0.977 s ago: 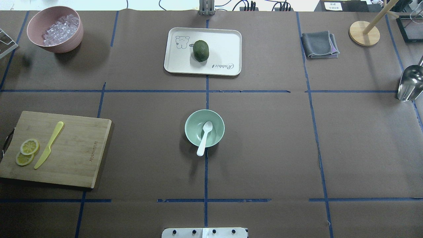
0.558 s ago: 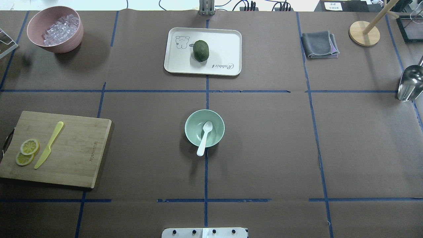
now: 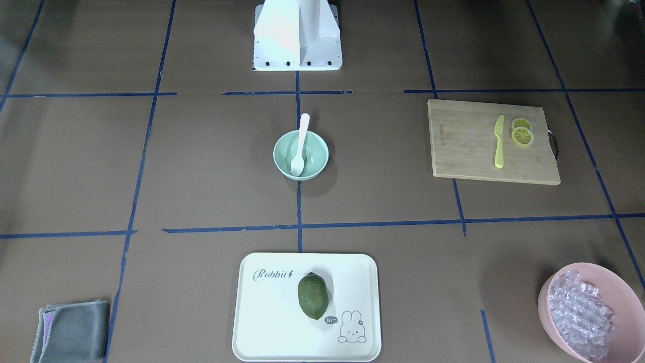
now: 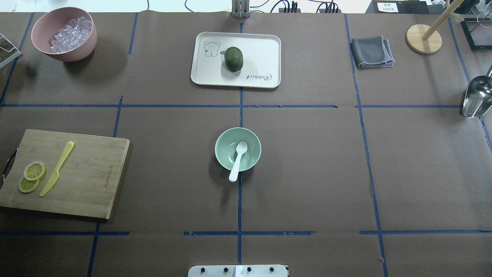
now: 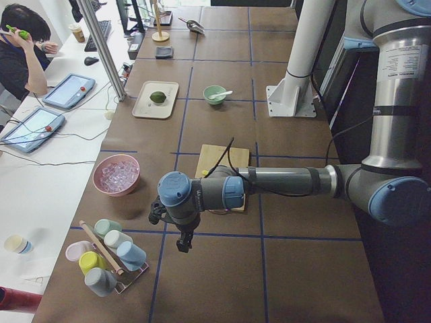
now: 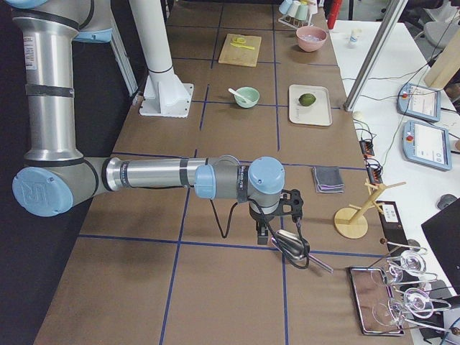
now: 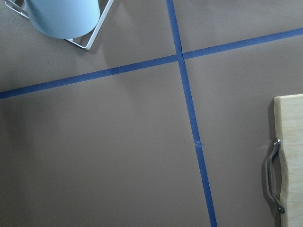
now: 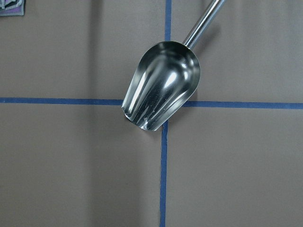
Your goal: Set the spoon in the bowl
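Observation:
The white spoon (image 4: 238, 158) lies in the pale mint-green bowl (image 4: 223, 143) at the table's centre. Its scoop rests inside and its handle sticks out over the near rim. Both also show in the front-facing view: the spoon (image 3: 302, 141) and the bowl (image 3: 318, 151). Neither gripper is near them. My left gripper (image 5: 182, 242) hangs over the table's left end, beyond the cutting board. My right gripper (image 6: 267, 233) hangs over the right end, above a metal scoop. Both show only in the side views, and they are open.
A cutting board (image 4: 88, 173) with a yellow knife (image 4: 57, 168) and lemon slices lies at the left. A pink bowl (image 4: 82, 48) of clear cubes, a tray (image 4: 261, 54) with a green fruit, a grey cloth (image 4: 372, 52) and the metal scoop (image 8: 163, 92) stand around.

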